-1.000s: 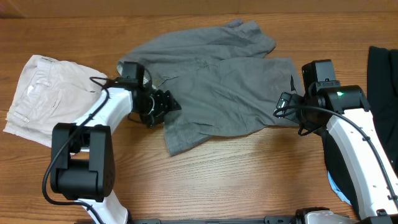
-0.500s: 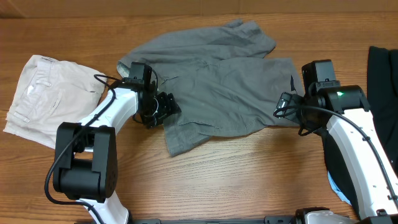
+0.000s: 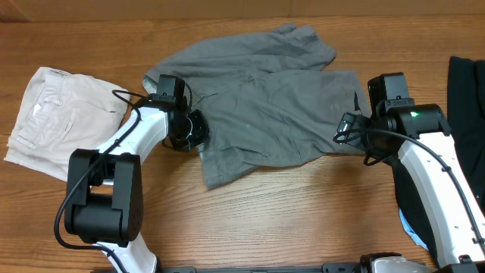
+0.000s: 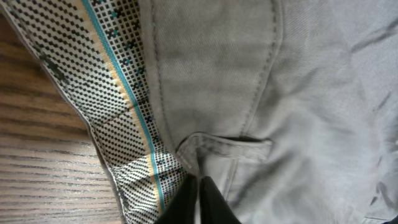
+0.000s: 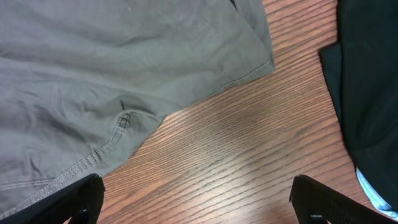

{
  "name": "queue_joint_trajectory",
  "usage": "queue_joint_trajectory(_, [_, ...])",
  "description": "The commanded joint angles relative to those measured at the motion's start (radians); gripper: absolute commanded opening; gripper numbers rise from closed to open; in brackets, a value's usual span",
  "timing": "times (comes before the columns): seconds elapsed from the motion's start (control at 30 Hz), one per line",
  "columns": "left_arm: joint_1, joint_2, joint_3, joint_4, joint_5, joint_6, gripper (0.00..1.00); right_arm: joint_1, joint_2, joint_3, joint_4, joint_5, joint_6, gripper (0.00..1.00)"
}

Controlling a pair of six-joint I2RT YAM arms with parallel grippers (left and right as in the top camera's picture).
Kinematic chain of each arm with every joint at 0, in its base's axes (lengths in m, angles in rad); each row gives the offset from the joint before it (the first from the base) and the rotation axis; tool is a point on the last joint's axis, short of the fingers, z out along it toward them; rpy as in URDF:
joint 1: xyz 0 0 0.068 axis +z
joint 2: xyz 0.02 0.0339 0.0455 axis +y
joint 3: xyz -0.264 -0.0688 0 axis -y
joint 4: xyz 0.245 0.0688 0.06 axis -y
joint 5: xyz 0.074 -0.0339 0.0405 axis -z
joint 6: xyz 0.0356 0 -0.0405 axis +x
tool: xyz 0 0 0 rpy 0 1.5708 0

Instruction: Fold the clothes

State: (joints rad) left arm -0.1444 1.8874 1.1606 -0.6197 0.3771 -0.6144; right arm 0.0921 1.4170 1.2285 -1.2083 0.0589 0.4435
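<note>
Grey shorts (image 3: pixel 265 106) lie spread and rumpled on the tabletop (image 3: pixel 303 220) between the two hands, one leg lapping over the other. No clean fold is visible. Judged from this layout, the task is at its start: the garment is not yet flattened and every fold is left to make.

Left hand (image 3: pixel 189 129): fingers drawn together at the garment edge. In the left wrist view the tips meet just below a belt loop (image 4: pixel 224 144) and appear to pinch the fabric there.

Right hand (image 5: pixel 196 202): fingers set wide apart, holding nothing. It hovers over bare wood, with the stitched hem (image 5: pixel 93 158) just ahead and to its left.

Materials:
- Shorts: thin, limp woven cloth, matte grey, with double-stitched seams. It creases easily.
- Waistband lining (image 4: pixel 118 93): pale, printed with small dark dots, with a teal and yellow stripe, turned outward beside the left fingertips.
- Tabletop: smooth wood grain.

Cream shorts (image 3: pixel 53 114) lie folded beyond the left hand, close to the grey pair. A black garment (image 3: pixel 466 129) lies outboard of the right hand.
</note>
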Motion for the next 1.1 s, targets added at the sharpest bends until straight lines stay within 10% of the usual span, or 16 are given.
queue_joint_trajectory(0.0, [0.000,0.015,0.019,-0.001,0.013,-0.002,0.04,-0.002,-0.001,0.021,0.001,0.011,-0.002,1.00])
queue_joint_trajectory(0.27, [0.002,-0.006,0.022,-0.164,0.153,0.080,0.04,-0.002,-0.001,0.021,-0.003,0.030,-0.002,1.00])
queue_joint_trajectory(0.6, [0.031,-0.069,0.029,-0.436,-0.124,0.122,0.04,-0.002,-0.001,0.019,-0.012,0.053,-0.002,1.00])
queue_joint_trajectory(0.8, [0.120,-0.106,0.119,-0.341,-0.117,0.121,0.85,-0.002,-0.001,0.019,-0.016,0.053,-0.002,1.00])
queue_joint_trajectory(1.07, [0.155,-0.107,0.137,-0.190,-0.036,0.122,0.72,-0.002,0.000,0.008,0.000,0.053,0.000,1.00])
